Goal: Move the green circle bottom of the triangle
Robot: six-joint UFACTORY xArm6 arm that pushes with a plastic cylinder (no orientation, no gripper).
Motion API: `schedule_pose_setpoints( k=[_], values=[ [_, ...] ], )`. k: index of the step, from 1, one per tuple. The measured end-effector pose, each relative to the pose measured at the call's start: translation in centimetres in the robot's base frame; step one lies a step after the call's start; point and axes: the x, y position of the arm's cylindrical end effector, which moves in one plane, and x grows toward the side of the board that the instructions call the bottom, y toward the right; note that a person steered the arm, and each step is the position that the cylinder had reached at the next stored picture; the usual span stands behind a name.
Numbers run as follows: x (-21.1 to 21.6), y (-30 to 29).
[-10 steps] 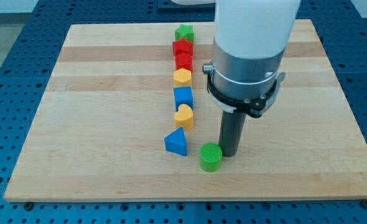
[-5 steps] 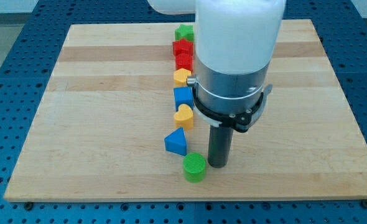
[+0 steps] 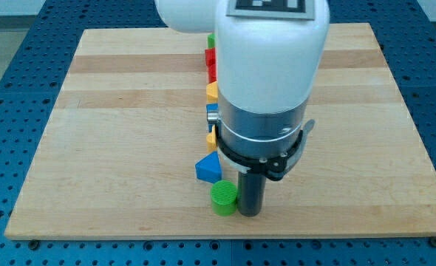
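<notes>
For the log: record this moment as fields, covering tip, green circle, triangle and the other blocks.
tip: my tip touches the green circle's right side
green circle: green circle just below the triangle, near the board's bottom edge
triangle: blue triangle, apart from my tip
other blocks: a column above the triangle, mostly hidden behind the arm; slivers of yellow, blue, red and green show
</notes>
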Motion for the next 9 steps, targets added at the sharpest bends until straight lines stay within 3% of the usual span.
schedule_pose_setpoints(
  k=[4,8,9],
  values=[
    [0.0,-2.2],
    [-0.2,12.9],
    [-0.2,13.0]
  ],
)
